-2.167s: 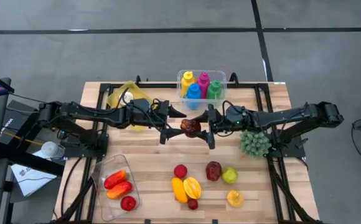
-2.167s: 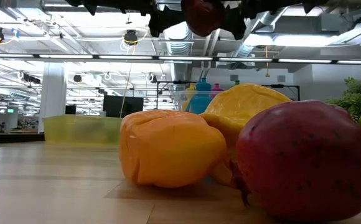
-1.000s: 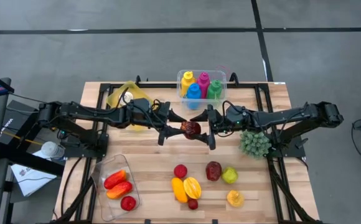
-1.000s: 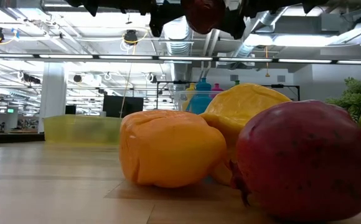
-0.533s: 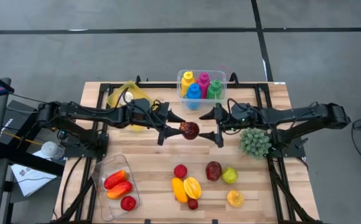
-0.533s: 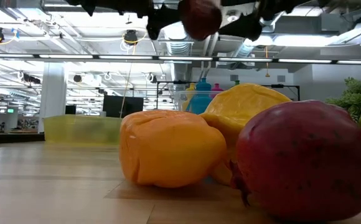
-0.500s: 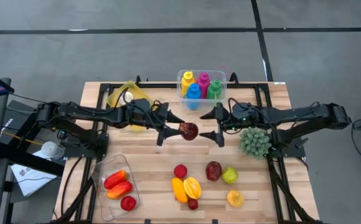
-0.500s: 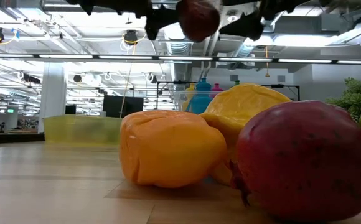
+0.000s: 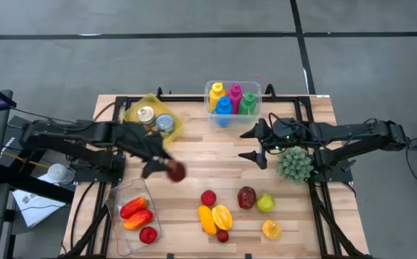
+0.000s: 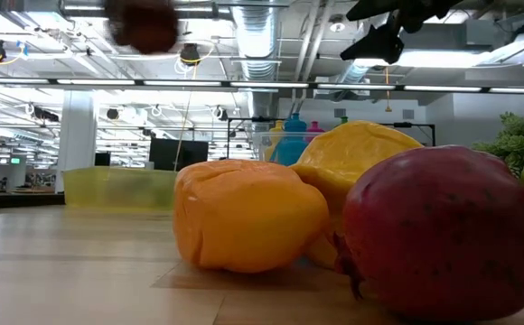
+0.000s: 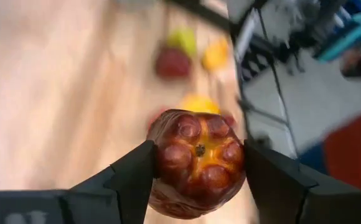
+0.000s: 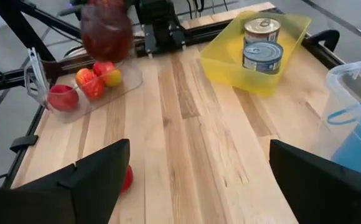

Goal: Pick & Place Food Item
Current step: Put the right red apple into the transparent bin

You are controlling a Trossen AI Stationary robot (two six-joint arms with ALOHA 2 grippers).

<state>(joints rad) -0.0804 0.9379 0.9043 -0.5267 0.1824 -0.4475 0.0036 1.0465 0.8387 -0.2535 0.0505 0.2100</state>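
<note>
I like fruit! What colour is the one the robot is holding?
Dark red with an orange middle, the fruit in the left gripper; left wrist view.

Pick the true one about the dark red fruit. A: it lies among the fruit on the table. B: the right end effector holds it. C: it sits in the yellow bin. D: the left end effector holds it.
D: the left end effector is clamped on the dark red fruit, held above the table; the right end effector is open and empty.

dark red-brown fruit, orange at its centre | yellow bin, two silver cans | clear tub: yellow, pink, blue, green bottles | pale striped wooden table
</note>
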